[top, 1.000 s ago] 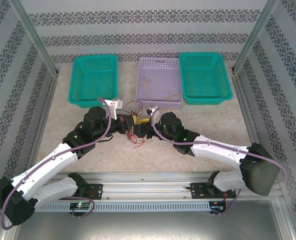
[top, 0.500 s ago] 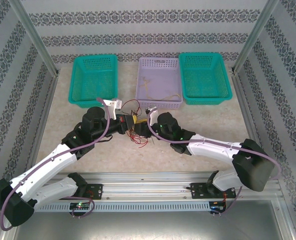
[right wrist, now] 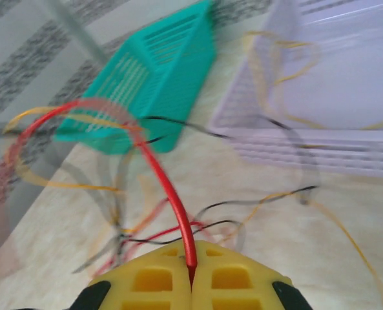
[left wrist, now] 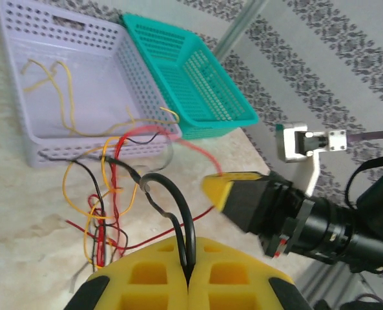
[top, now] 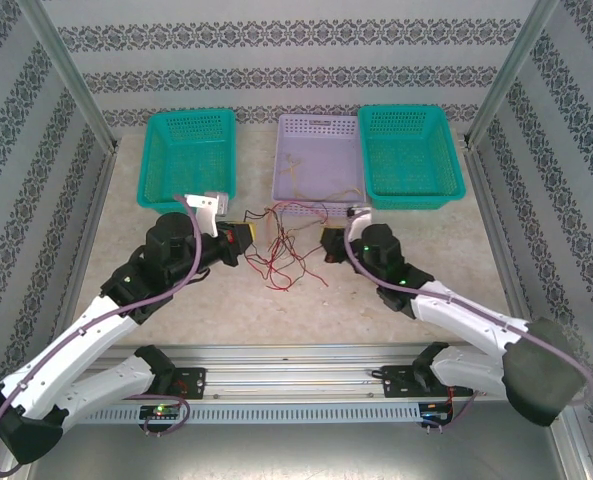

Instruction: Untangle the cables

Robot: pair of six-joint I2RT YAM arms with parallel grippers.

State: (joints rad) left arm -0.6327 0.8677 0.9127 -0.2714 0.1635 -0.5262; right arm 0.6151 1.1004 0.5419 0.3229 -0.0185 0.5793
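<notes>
A tangle of thin red, yellow and black cables [top: 281, 255] hangs between my two grippers. My left gripper [top: 238, 237] is to its left, and in the left wrist view it [left wrist: 190, 274] is shut on a loop of black cable [left wrist: 177, 206]. My right gripper [top: 328, 243] is to the tangle's right, and in the right wrist view it [right wrist: 191, 274] is shut on a red cable [right wrist: 168, 187] that arches up and off to the left. Strands run from the tangle [left wrist: 104, 213] up toward the purple basket [left wrist: 46, 154]. More yellow cables [left wrist: 62, 110] lie inside that basket.
Three baskets stand along the back: a teal one [top: 188, 160] on the left, the purple one [top: 321, 205] in the middle and another teal one [top: 409, 155] on the right. Metal frame posts and patterned walls close in the sides.
My right gripper has closed on the red cable and drawn back to the right. The left gripper has shifted left, and the tangle is now spread wider between them.
</notes>
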